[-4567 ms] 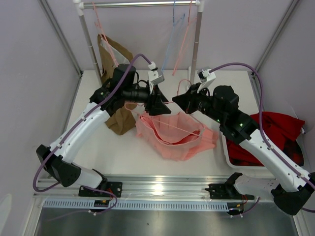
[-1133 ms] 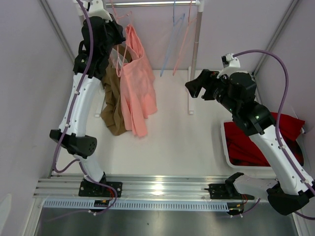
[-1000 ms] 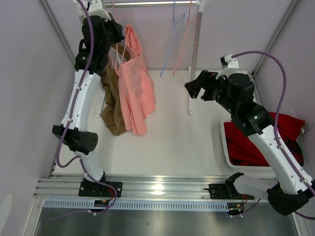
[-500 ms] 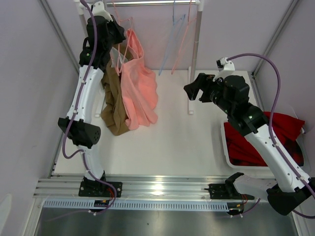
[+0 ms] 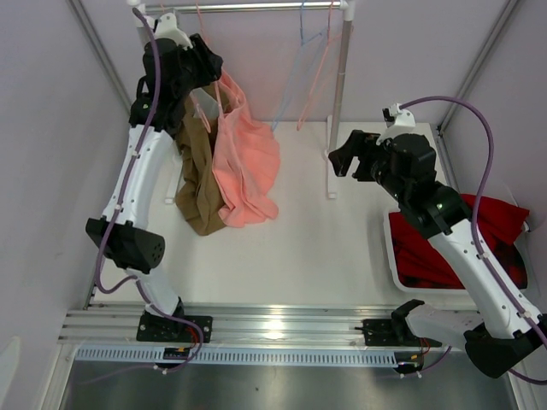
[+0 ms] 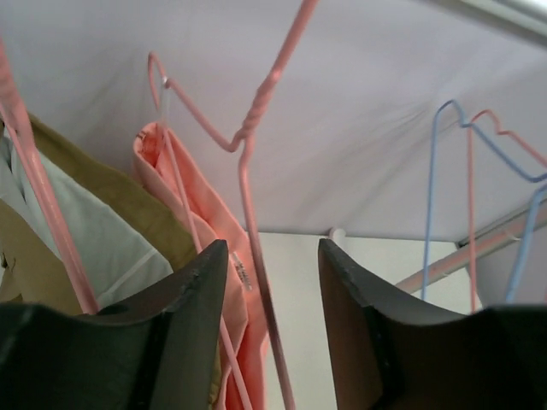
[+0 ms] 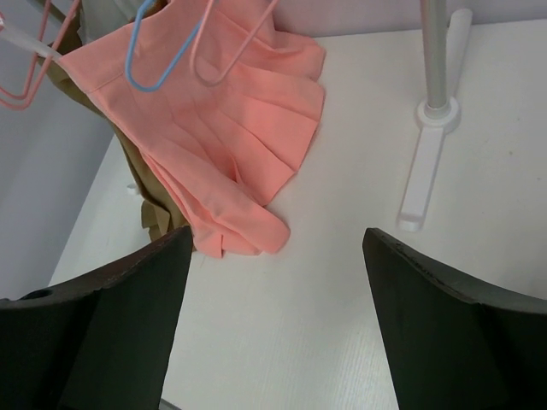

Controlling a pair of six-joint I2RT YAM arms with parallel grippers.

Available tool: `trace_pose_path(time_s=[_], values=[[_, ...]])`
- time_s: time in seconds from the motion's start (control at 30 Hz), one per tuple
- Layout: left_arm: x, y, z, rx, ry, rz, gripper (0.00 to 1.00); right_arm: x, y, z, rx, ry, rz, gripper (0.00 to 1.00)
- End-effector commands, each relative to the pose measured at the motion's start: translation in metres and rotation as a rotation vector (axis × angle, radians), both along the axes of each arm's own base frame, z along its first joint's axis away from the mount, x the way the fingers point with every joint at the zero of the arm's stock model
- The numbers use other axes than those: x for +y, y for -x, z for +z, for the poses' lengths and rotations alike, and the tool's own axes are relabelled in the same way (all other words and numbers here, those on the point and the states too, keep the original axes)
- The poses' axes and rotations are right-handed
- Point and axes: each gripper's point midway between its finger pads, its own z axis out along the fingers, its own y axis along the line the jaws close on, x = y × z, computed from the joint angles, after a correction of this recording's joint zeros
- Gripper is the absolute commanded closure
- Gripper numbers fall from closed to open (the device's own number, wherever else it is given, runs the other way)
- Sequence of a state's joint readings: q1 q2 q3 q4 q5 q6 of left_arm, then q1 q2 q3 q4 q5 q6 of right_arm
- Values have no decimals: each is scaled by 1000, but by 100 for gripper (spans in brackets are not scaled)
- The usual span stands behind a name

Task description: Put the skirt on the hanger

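The salmon-pink skirt (image 5: 245,162) hangs on the pink wire hanger (image 6: 242,171) at the left end of the rail, its hem resting on the table. My left gripper (image 5: 203,67) is raised to the hanger's neck. In the left wrist view its jaws (image 6: 272,256) stand open, with the hanger wire running free between them and the skirt (image 6: 201,218) just below. My right gripper (image 5: 346,155) is open and empty above the table, right of the rack post. In its wrist view the pleated skirt (image 7: 235,128) lies ahead to the left of the gripper (image 7: 273,248).
A brown garment (image 5: 197,184) hangs just left of the skirt. A pale blue hanger (image 6: 427,213) and another pink one (image 6: 470,196) hang further right on the rail (image 5: 248,7). The rack post (image 5: 342,85) stands mid-table. A bin of dark red cloth (image 5: 479,231) sits at the right.
My left gripper has opened and let go of the hanger, which stays on the rail. The skirt has moved from the middle of the table to the left end of the rail. My right arm has drifted a little right.
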State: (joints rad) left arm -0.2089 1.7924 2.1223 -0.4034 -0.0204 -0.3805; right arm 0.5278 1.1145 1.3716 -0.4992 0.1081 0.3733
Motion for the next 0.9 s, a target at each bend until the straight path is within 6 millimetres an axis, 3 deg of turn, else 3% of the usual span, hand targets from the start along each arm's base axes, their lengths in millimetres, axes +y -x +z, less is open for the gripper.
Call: trace_pose_path(time_s=[0.0,0.13,0.17,0.23,0.27,0.3,0.33,0.37,0.4,0.47,0.5,0.57,0.7,0.73,0.8,0.87], values=[[1,44,75,-179,13,-61,46,-14,3,-4,21,19,-38,13],[-12,73,91,-201,33,-158,44,-23,5,-13,55,30,-65,11],[-19,89,101,-220,37,-198,43,-25,6,-14,59,28,-72,2],[-26,99,90,-190,35,-227,43,-31,7,-18,67,29,-96,1],[-29,119,101,-216,38,-247,43,-36,7,-21,76,37,-118,0],[-34,119,73,-156,24,-262,44,-39,7,-22,83,35,-134,0],[-36,128,69,-147,20,-267,44,-41,8,-26,98,44,-144,1],[-37,157,85,-197,30,-290,43,-42,8,-29,106,52,-148,1],[-43,157,43,-117,8,-307,43,-44,8,-32,115,59,-152,1],[-51,183,37,-123,7,-338,43,-47,10,-41,140,66,-168,1],[-54,194,-9,-38,-6,-356,43,-48,10,-43,142,66,-171,1],[-65,219,-24,-15,-9,-409,43,-49,12,-52,154,61,-176,0],[-63,254,-86,89,-60,-440,43,-54,12,-63,172,62,-199,1],[-60,264,-83,74,-59,-454,43,-54,13,-66,180,64,-202,1],[-55,270,-103,112,-86,-449,42,-57,13,-73,194,72,-217,0],[-49,277,-107,116,-110,-443,42,-60,13,-76,201,73,-236,1]])
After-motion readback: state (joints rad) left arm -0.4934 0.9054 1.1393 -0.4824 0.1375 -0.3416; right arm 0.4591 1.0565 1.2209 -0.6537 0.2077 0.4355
